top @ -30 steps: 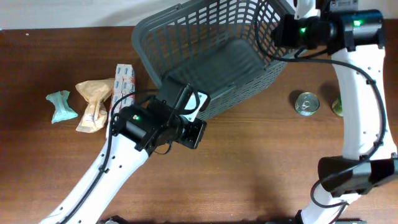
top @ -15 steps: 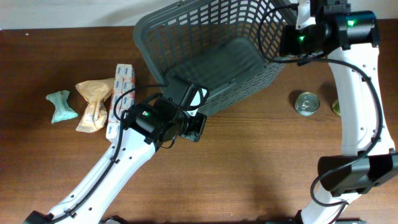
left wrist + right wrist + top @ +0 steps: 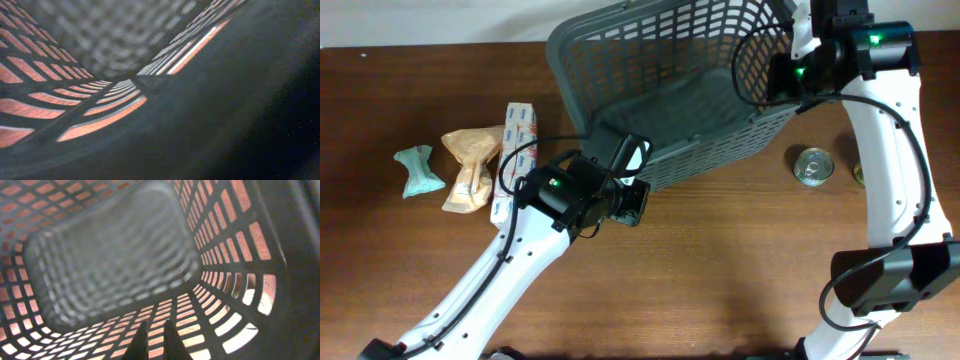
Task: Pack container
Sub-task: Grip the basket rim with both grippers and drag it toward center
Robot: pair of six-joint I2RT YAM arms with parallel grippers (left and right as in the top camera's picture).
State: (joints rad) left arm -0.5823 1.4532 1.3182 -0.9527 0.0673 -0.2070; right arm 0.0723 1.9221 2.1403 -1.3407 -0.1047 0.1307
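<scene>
Left claw (image 3: 632, 160) at tilted container (image 3: 660, 60), brown wooden table (image 3: 720, 280), pale wall (image 3: 420, 20) behind.

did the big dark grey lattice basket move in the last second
Yes. The dark grey plastic lattice basket has shifted rightward, its right side now closer to the small round tin can.

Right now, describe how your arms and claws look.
The left arm and right arm are white rounded tubes with black cylindrical joint housings lit green, and black cables loop alongside them. The right claw has two slim dark fingertips.
</scene>
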